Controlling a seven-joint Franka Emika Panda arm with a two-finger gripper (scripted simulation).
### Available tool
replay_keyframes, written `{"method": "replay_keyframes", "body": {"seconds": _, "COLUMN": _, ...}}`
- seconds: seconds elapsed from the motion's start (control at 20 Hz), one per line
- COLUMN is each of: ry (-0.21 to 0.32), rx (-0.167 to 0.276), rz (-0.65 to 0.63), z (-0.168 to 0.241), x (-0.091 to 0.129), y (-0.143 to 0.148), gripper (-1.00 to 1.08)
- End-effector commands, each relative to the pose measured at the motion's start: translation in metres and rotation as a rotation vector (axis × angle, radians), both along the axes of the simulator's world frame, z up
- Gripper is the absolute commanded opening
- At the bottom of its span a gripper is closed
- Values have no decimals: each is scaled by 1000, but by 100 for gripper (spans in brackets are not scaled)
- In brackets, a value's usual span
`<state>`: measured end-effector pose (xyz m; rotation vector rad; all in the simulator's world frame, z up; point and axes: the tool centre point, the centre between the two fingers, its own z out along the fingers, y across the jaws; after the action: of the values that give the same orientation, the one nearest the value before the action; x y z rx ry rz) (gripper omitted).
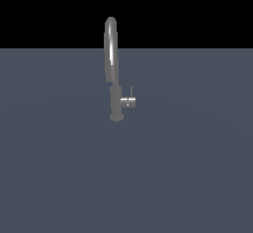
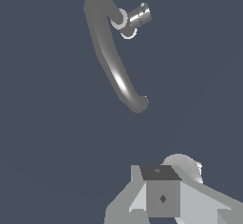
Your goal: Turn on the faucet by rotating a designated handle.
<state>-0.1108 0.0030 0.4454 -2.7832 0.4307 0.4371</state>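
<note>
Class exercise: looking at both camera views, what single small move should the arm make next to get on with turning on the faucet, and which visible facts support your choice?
Probably move the gripper toward the handle. The wrist view shows the faucet well apart from it, nothing is touched, and the arm is absent from the exterior view. The handle juts from the body toward the exterior view's right, its thin pin upright.

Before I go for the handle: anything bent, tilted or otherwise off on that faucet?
Nothing stands out. The faucet stands upright on the grey surface, its spout arch intact, and the handle juts sideways to the exterior view's right, its thin pin pointing up.
</note>
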Motion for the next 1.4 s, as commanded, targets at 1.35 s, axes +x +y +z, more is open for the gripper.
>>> {"method": "replay_keyframes", "body": {"seconds": 1.35, "ry": 456, "rx": 442, "rz": -430, "z": -124, "x": 152, "y": -22, "gripper": -100}}
